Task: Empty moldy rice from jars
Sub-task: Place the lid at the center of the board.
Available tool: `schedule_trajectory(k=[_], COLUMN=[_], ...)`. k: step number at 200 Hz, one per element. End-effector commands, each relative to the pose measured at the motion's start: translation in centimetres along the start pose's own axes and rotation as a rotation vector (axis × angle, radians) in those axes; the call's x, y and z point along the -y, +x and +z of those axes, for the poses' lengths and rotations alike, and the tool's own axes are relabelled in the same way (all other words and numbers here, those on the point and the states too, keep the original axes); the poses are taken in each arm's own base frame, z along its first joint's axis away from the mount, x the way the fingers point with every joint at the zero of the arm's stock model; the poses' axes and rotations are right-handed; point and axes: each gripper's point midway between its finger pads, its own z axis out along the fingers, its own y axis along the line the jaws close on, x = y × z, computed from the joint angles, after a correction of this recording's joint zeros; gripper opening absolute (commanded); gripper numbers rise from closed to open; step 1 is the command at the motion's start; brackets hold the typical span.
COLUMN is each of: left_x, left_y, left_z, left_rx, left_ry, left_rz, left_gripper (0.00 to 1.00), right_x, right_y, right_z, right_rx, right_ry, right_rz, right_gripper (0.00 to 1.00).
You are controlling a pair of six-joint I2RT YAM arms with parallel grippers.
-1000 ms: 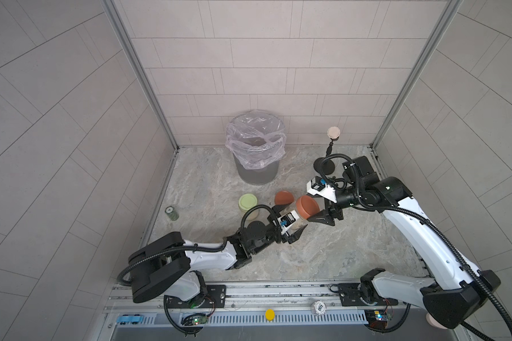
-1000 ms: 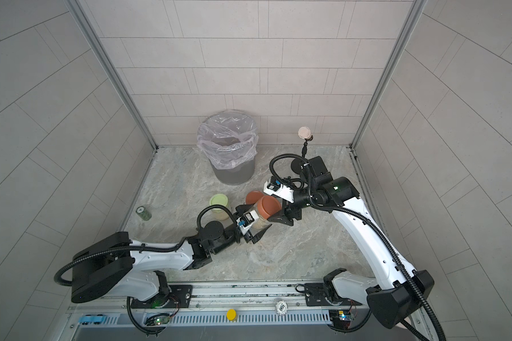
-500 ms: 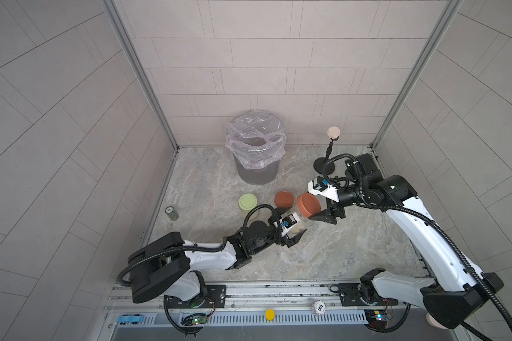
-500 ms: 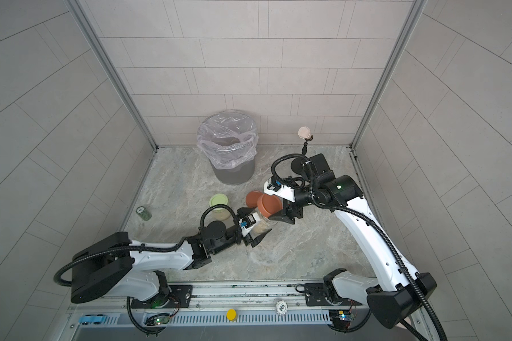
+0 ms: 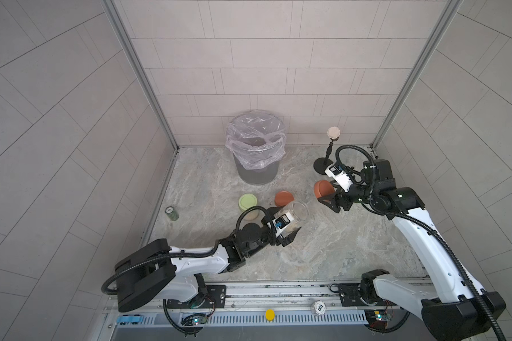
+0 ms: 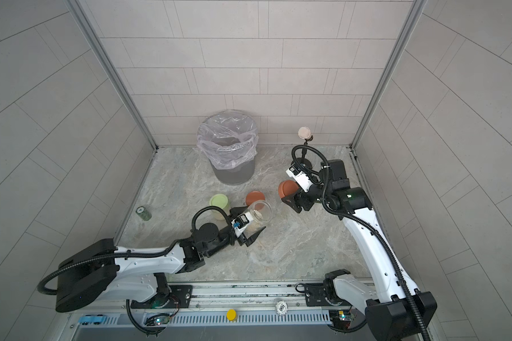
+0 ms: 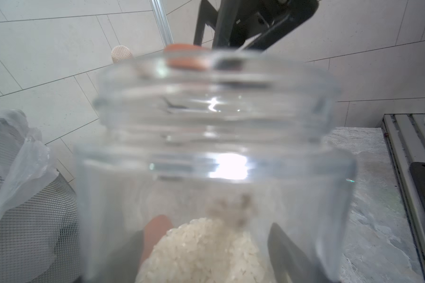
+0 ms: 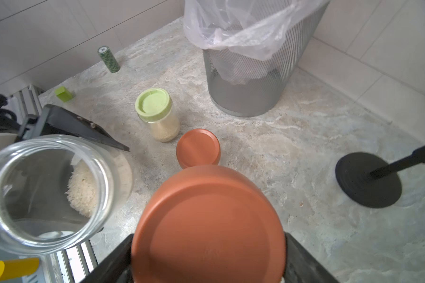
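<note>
Currently on record: left gripper (image 5: 284, 223) clamped round a squat clear glass jar (image 5: 298, 211), lidless, tilted, mouth toward the other arm; off-white moldy rice (image 8: 82, 188) heaped at its lower end. Opposite, right gripper (image 6: 293, 192) pinching a round rust-red screw lid (image 6: 287, 189), well apart from that jar. On the marbled floor (image 5: 322, 251): pale-green-lidded glass jar (image 8: 157, 115) of rice, upright; rust-red-lidded jar (image 8: 198, 148) just beside it; grey mesh bin with clear plastic liner (image 8: 245, 80) behind them; small dark green can (image 8: 108, 60) near the wall.
</note>
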Motion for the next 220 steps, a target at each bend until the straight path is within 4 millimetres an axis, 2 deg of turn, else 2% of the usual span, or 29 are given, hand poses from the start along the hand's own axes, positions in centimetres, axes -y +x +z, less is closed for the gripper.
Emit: schedule_trajectory(k=[1, 17, 31, 53, 87, 126, 158, 183, 220], left_x=[-1.8, -2.2, -2.6, -3.2, -3.5, -3.5, -3.5, -3.6, -3.8], left_y=[-3.1, -2.8, -2.6, -2.4, -2.3, -2.3, -2.3, -2.1, -1.7], left_z=[-0.9, -1.3, -1.8, -2.4, -2.7, -2.7, -2.9, -3.0, -3.4], left_rx=[0.091, 0.069, 0.064, 0.06, 0.054, 0.051, 0.051, 0.047, 0.04], left_ry=[-0.078, -0.095, -0.117, -0.146, -0.163, -0.162, -0.164, -0.168, -0.181], left_rz=[0.01, 0.016, 0.016, 0.014, 0.015, 0.01, 0.004, 0.003, 0.001], left_gripper=[0.0, 0.0, 0.0, 0.0, 0.0, 0.0, 0.0, 0.0, 0.0], right_x=[3.4, 5.3, 5.6, 6.3, 8.2, 8.5, 8.1, 7.7, 7.1], right_y=[2.8, 6.3, 8.4, 10.1, 12.4, 14.1, 14.4, 14.1, 15.1], right_z=[1.8, 2.2, 3.2, 5.0, 6.6, 9.9, 12.9, 14.6, 16.5], right_rx=[-0.082, -0.211, -0.266, -0.238, -0.264, -0.394, -0.466, -0.481, -0.543], right_ry=[0.164, 0.289, 0.313, 0.338, 0.44, 0.464, 0.466, 0.477, 0.491], right_rz=[0.285, 0.448, 0.546, 0.637, 0.772, 0.787, 0.748, 0.709, 0.673], right_gripper=[0.46, 0.46, 0.46, 0.45, 0.45, 0.45, 0.45, 0.45, 0.46])
